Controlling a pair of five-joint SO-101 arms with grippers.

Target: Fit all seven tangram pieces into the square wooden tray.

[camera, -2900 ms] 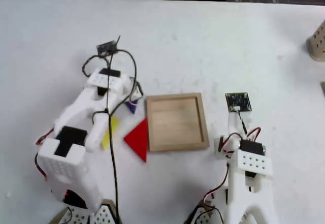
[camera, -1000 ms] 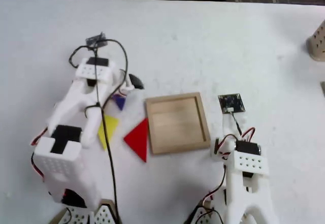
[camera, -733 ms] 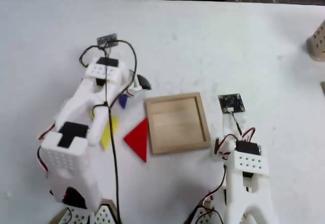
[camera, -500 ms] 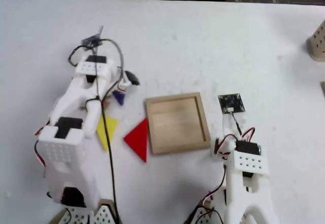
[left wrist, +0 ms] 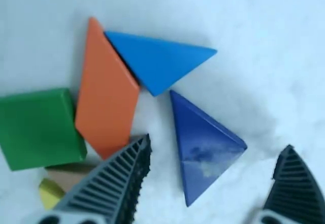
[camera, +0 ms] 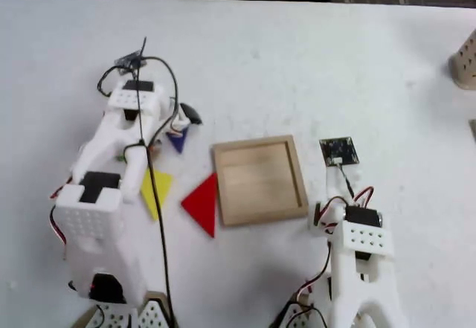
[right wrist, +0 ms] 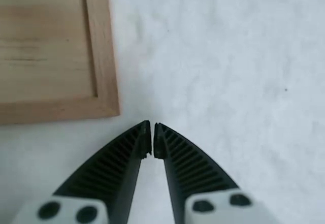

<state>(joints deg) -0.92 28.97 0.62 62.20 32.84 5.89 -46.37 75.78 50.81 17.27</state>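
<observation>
The square wooden tray (camera: 259,146) lies empty mid-table. Left of it are a red triangle (camera: 202,203) and a yellow triangle (camera: 156,189). My left gripper (left wrist: 217,148) is open just above the table, and a dark blue triangle (left wrist: 203,145) lies flat between its fingers, untouched. Past it lie a light blue triangle (left wrist: 157,59), an orange parallelogram (left wrist: 106,102) and a green square (left wrist: 38,127). In the high view the left gripper (camera: 181,126) stands over the dark blue triangle (camera: 177,142). My right gripper (right wrist: 152,127) is shut and empty beside a corner of the tray (right wrist: 104,82).
A small yellow piece (left wrist: 50,193) and a tan one (left wrist: 71,172) peek out behind the left finger. A beige object (camera: 465,60) stands at the table's right edge. White table stretches beyond the tray.
The left arm has swung back and forth over the pieces and now sits farther left, uncovering the dark blue and yellow triangles. The right arm shifted slightly left early on, then stayed still.
</observation>
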